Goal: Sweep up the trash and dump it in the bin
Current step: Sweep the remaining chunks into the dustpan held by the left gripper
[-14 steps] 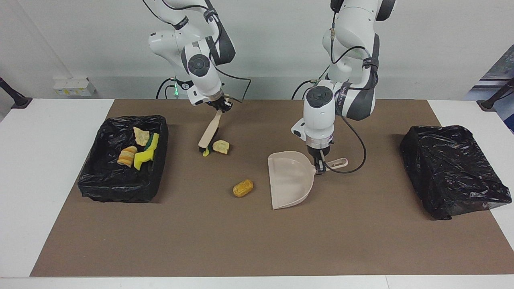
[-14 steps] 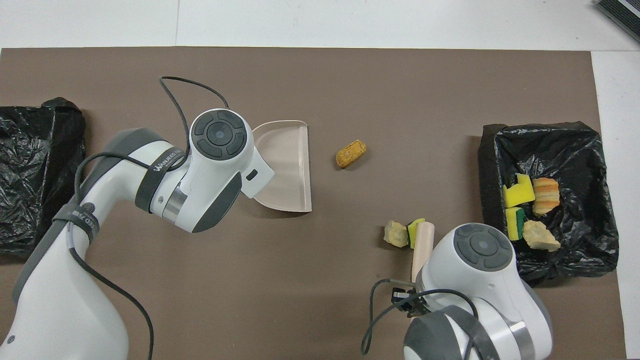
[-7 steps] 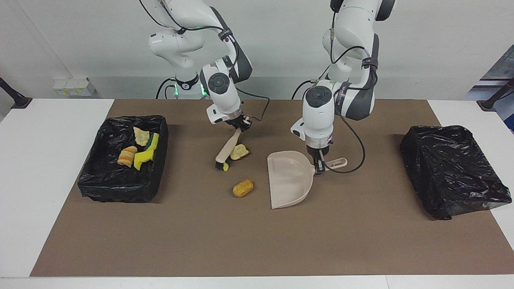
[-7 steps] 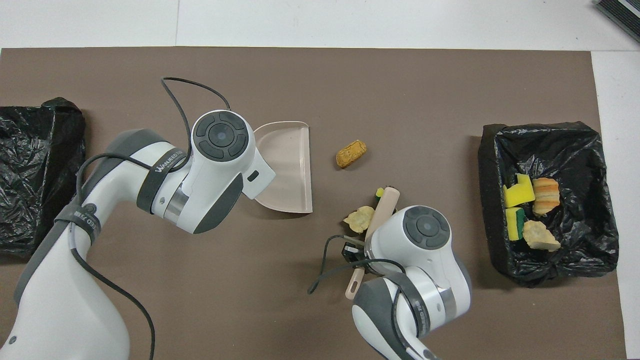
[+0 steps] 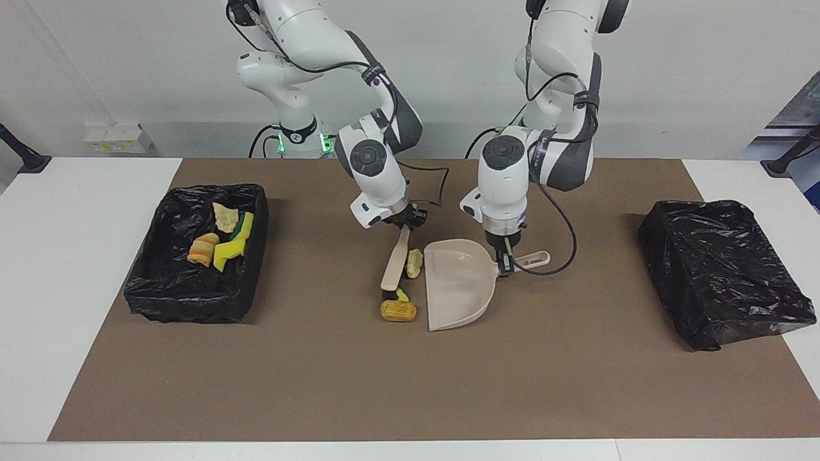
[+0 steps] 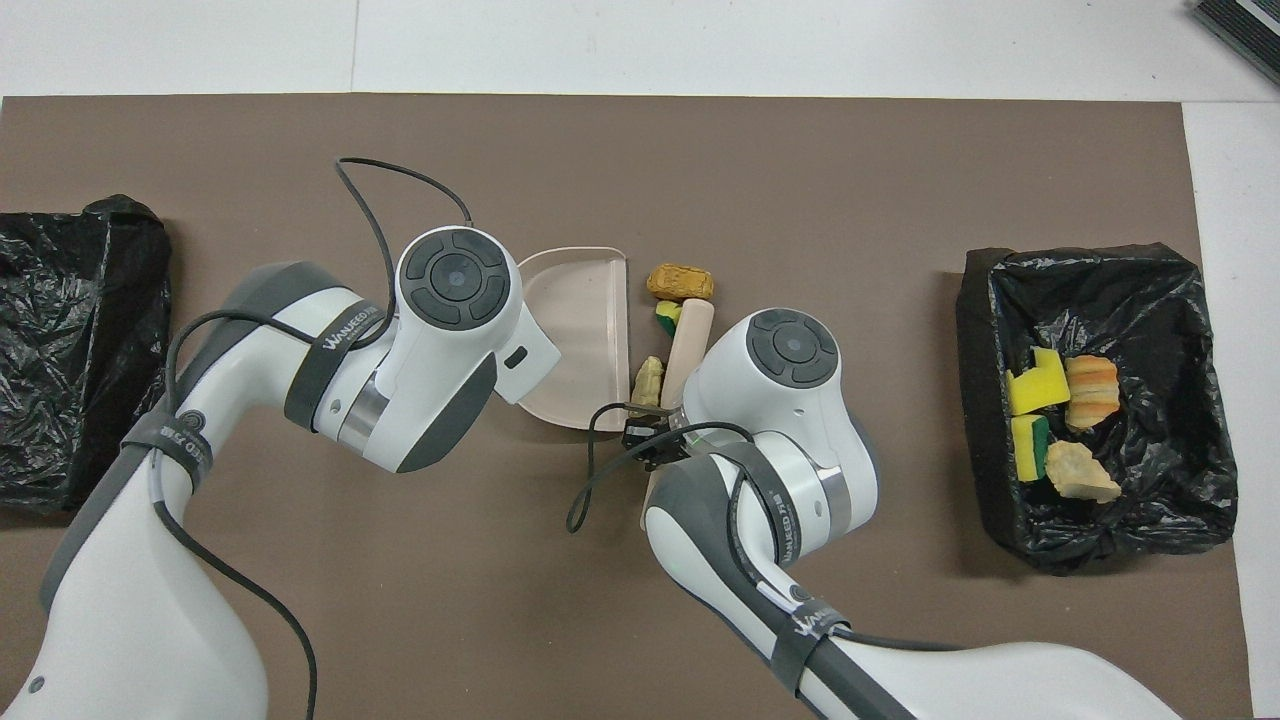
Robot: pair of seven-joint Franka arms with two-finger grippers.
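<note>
Bins flank you — open bin (image 5: 192, 301) holds four scraps, the other (image 5: 724, 275) is bagged shut. Right gripper (image 5: 402, 224) clamps the brush (image 5: 395, 262); three scraps (image 5: 398, 311) lie against its bristles, beside the dustpan (image 5: 458, 285) gripped by the left gripper (image 5: 506, 259).

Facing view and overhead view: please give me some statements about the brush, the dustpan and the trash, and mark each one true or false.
1. The right hand holds the brush by its handle. True.
2. The dustpan already holds all the loose scraps. False: it is empty; the orange-brown lump, yellow bit and tan chunk lie on the mat beside its mouth.
3. The left hand grips the dustpan's handle. True.
4. The open bin is empty. False: several scraps lie in it.
5. The brush lies flat, released. False: it is held tilted, bristles down.
</note>
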